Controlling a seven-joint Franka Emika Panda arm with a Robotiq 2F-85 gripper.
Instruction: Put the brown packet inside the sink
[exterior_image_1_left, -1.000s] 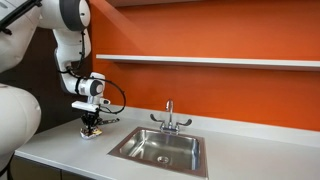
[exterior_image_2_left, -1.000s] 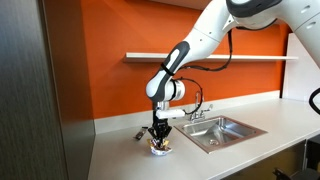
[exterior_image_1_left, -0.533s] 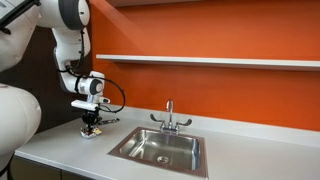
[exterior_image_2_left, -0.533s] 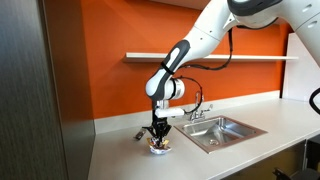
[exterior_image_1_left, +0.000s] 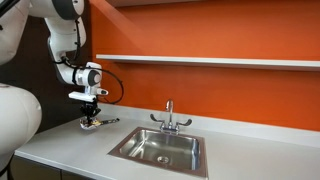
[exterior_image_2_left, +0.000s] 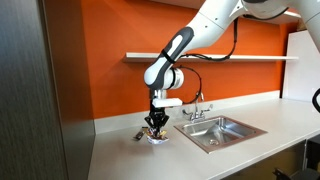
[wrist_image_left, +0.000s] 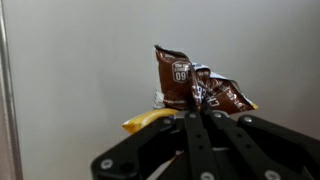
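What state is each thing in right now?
gripper: shut on the brown packet, over the counter.
brown packet: crumpled, pinched at its lower edge, not yet in the sink.
sink: basin empty.
faucet: no water visibly running.

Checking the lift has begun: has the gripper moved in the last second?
Yes. The gripper, shut on the brown packet, has risen away from the countertop, toward the shelf.

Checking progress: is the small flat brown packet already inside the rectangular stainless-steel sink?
No, the gripper holds the brown packet, away from the sink.
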